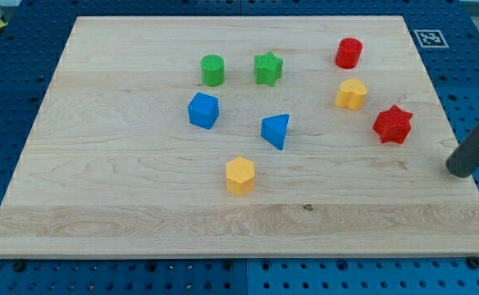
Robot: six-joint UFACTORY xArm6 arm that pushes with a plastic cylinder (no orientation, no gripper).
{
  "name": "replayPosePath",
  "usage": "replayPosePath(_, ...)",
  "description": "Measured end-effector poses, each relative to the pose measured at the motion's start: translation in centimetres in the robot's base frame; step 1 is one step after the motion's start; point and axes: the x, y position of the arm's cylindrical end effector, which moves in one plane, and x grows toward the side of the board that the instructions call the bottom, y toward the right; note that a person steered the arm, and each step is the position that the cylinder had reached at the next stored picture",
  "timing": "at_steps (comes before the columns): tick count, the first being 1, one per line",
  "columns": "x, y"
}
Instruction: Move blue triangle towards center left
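Observation:
The blue triangle (pixel 275 130) lies near the middle of the wooden board (pixel 100 164). My tip (pixel 458 169) is the lower end of a dark rod coming in from the view's right edge. It stands far to the right of the blue triangle, near the board's right edge, below and right of the red star (pixel 392 124). It touches no block.
A blue cube (pixel 203 110) lies left of the triangle. A green cylinder (pixel 212 70) and a green star (pixel 267 68) lie above. A yellow hexagon (pixel 240 175) lies below it. A red cylinder (pixel 348 52) and a yellow block (pixel 351 94) lie at the upper right.

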Motion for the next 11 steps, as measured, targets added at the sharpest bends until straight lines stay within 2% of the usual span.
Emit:
replayPosePath(3, -1.4, -8.8)
replayPosePath(5, -6.0, -12.4)
replayPosePath(6, -6.1, -12.4)
replayPosePath(8, -5.9, -17.7)
replayPosePath(11, -5.8, -29.1)
